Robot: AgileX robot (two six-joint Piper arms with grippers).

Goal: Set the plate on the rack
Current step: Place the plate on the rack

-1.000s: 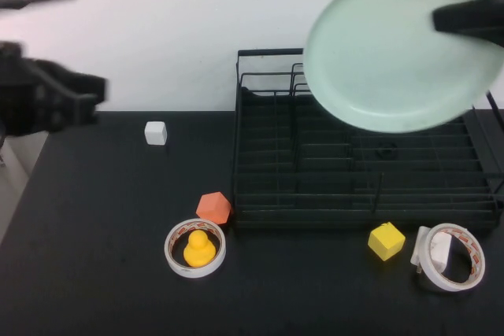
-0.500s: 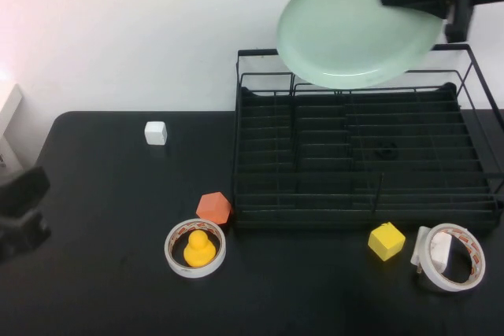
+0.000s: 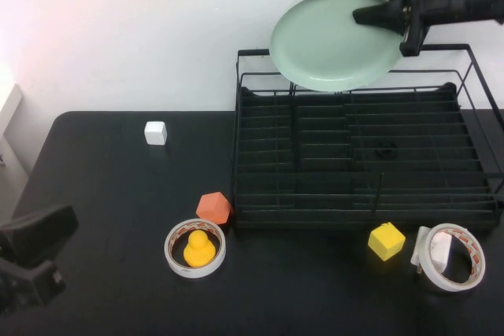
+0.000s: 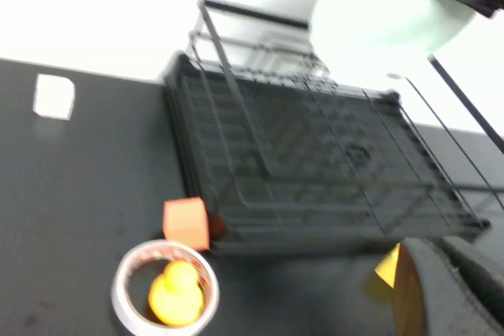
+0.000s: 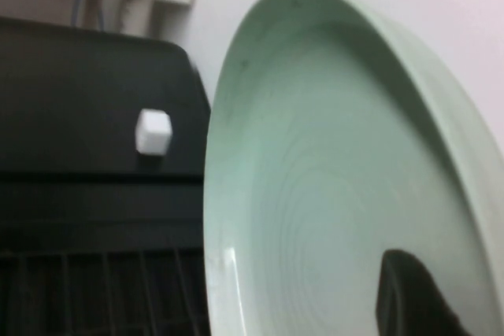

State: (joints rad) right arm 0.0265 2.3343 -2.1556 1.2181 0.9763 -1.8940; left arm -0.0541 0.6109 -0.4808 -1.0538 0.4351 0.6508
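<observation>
The pale mint-green plate (image 3: 335, 41) hangs tilted in the air over the back rail of the black wire rack (image 3: 366, 159). My right gripper (image 3: 386, 9) is shut on the plate's right rim, at the top right of the high view. In the right wrist view the plate (image 5: 315, 194) fills the right of the picture, with one dark fingertip (image 5: 409, 297) on its face. My left gripper (image 3: 35, 261) is shut and empty, high over the table's front left corner. The left wrist view shows the rack (image 4: 299, 155) and the plate (image 4: 378, 21) far off.
A white cube (image 3: 156, 133) lies at the back left. An orange block (image 3: 213, 208) sits against the rack's front left corner. A tape ring (image 3: 175, 260) holds a yellow duck (image 3: 198, 249). A yellow cube (image 3: 386, 241) and a second tape ring (image 3: 466, 276) lie before the rack.
My right gripper has carried the plate left and away from the camera, to above the rack's back rail. My left arm has dropped from the upper left to the front left corner.
</observation>
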